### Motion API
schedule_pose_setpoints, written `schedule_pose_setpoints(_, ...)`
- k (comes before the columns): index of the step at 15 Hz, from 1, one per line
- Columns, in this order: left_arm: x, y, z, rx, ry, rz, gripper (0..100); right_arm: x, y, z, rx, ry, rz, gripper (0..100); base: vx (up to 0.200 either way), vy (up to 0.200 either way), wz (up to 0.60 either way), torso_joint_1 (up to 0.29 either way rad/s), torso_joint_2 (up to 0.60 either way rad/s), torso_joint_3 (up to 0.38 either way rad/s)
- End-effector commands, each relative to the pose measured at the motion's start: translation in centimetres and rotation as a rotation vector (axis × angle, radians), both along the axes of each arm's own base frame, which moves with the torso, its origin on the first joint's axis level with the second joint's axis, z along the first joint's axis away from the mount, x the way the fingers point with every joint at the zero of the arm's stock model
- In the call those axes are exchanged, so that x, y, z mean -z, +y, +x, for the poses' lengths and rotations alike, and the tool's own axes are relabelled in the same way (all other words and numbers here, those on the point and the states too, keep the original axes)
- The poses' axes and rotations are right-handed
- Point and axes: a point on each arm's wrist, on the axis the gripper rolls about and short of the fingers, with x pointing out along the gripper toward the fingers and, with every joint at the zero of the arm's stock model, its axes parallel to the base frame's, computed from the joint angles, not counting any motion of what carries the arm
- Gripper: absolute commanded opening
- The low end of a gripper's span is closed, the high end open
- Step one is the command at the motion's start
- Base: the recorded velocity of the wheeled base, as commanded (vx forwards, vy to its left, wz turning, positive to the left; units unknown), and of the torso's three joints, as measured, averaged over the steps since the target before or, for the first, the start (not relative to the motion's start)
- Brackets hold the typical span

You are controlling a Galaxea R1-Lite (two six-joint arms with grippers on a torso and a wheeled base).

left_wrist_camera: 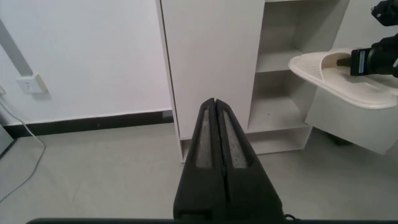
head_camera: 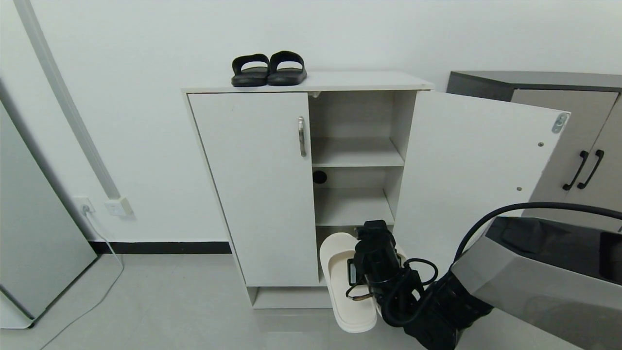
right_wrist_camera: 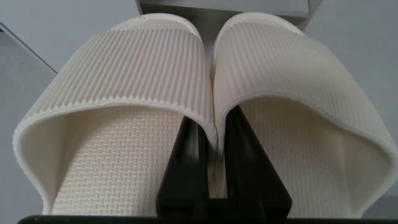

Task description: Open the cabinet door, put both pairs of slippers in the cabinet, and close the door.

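Note:
A white cabinet (head_camera: pixel 252 184) stands against the wall with its left door shut and its right door (head_camera: pixel 466 170) swung wide open, showing bare shelves (head_camera: pixel 354 153). A pair of black slippers (head_camera: pixel 268 69) sits on the cabinet top. My right gripper (head_camera: pixel 359 272) is shut on a pair of cream slippers (head_camera: pixel 342 287), held in the air just in front of the lowest opening. In the right wrist view its fingers (right_wrist_camera: pixel 189 155) pinch the two inner edges of the cream slippers (right_wrist_camera: pixel 124 81) together. My left gripper (left_wrist_camera: pixel 216 124) is shut with nothing in it, low and to the left of the cream slippers (left_wrist_camera: pixel 336 74).
A grey cabinet (head_camera: pixel 573 136) stands right behind the open door. On the left wall a socket (head_camera: pixel 116 206) has a cable trailing over the floor, and a grey panel (head_camera: pixel 29 233) stands at the far left. Open floor (head_camera: pixel 170 301) lies before the shut door.

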Motion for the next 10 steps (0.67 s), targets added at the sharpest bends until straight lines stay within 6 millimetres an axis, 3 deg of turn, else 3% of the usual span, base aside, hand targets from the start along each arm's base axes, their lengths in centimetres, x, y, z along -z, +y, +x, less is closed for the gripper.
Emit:
schedule_pose_setpoints(1, 0.0, 0.0, 0.01, 0.0, 0.003, 0.0, 0, 0.53, 0.22, 0.29, 0.001, 0.004, -0.005, 0, 0.0, 0.0, 0.0, 0.007, 0.01, -0.188)
schedule_pose_setpoints(7, -0.01, 0.0, 0.01, 0.0, 0.001, -0.001, 0, 1.47, 0.37, 0.65, 0.016, 0.008, -0.017, 0, 0.0, 0.0, 0.0, 0.004, 0.0, -0.2)
schedule_pose_setpoints(10, -0.01, 0.0, 0.01, 0.0, 0.001, -0.001, 0, 0.6, 0.79, 0.74, 0.067, -0.078, -0.036, 0, 0.0, 0.0, 0.0, 0.022, 0.0, -0.201)
